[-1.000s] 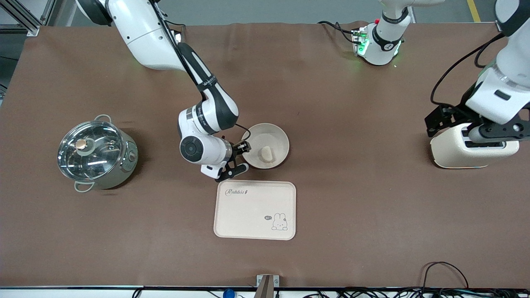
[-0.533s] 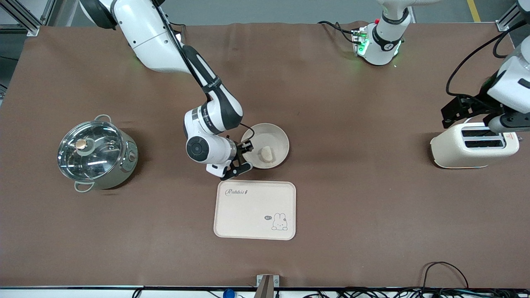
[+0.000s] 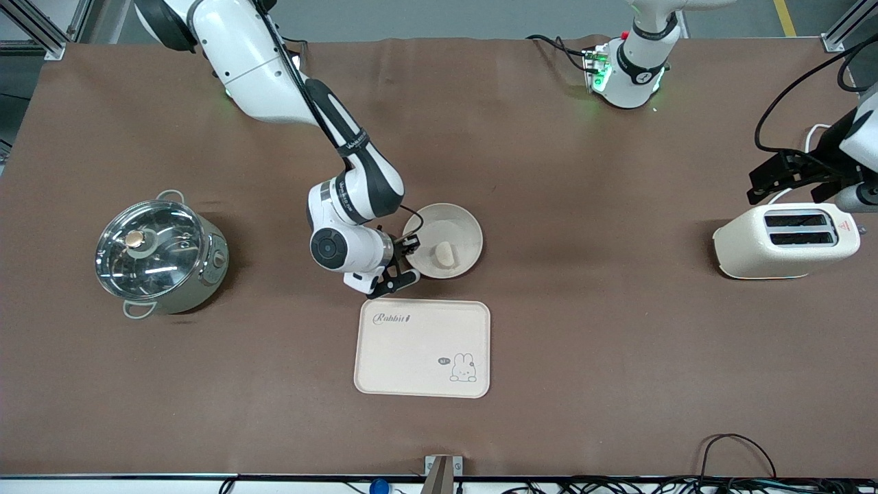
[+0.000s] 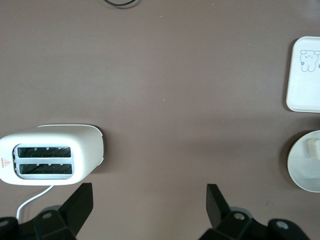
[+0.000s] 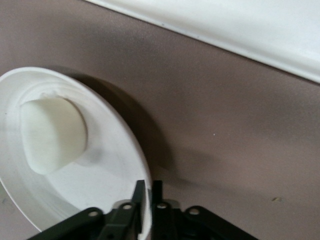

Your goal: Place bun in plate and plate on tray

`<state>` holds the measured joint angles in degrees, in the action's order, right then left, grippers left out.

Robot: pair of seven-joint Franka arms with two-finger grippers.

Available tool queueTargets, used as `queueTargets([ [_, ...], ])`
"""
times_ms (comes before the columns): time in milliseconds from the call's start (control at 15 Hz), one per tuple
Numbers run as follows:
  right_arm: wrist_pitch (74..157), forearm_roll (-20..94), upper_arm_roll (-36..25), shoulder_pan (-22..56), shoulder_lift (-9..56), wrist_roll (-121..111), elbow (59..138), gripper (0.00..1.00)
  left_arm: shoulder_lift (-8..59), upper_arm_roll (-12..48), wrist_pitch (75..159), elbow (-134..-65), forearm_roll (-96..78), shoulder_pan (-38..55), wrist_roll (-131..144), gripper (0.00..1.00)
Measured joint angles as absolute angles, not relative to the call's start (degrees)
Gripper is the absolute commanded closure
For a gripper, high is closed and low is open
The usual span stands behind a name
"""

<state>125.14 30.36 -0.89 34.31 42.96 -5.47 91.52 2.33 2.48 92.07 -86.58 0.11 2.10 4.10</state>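
You have a matte brown table [image 3: 583, 343] under everything. Plate [image 3: 461, 230]: plain cream-white, no marking, pinched at its rim by the black right end effector [image 3: 405, 259]. Bun [image 3: 444, 254] in the plate, just beside that end effector: paler cream, smooth. Tray [image 3: 422, 348] near the right end effector: cream, dark "Rabbit" script at one corner, small outlined rabbit drawing at another. Right arm: white shells, black joints. Left end effector [image 4: 150, 207]: black. Toaster [image 3: 782, 241] below it: cream body, dark slots, small red triangle label, white cord. Pot [image 3: 159, 255], well apart from both: pale grey-green, glass lid, brass-coloured knob.
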Motion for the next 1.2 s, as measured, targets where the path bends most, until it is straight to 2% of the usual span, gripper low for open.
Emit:
queueTargets([
  [467, 124.38, 33.96, -1.29, 33.9, 42.91, -4.32, 89.1, 0.99, 2.25, 3.69, 92.21, -85.96, 0.11, 2.34, 4.13, 0.0],
  [933, 120.64, 36.6, -1.99, 28.26, 42.62, 0.1, 79.67, 0.99, 2.26, 3.67, 92.21, -85.91, 0.12, 2.08, 4.14, 0.0],
  [1200, 120.75, 36.6, -2.36, 25.0, 46.29, 0.3, 74.17, 0.99, 2.29, 3.67, 92.21, -85.92, 0.12, 2.11, 4.25, 0.0],
])
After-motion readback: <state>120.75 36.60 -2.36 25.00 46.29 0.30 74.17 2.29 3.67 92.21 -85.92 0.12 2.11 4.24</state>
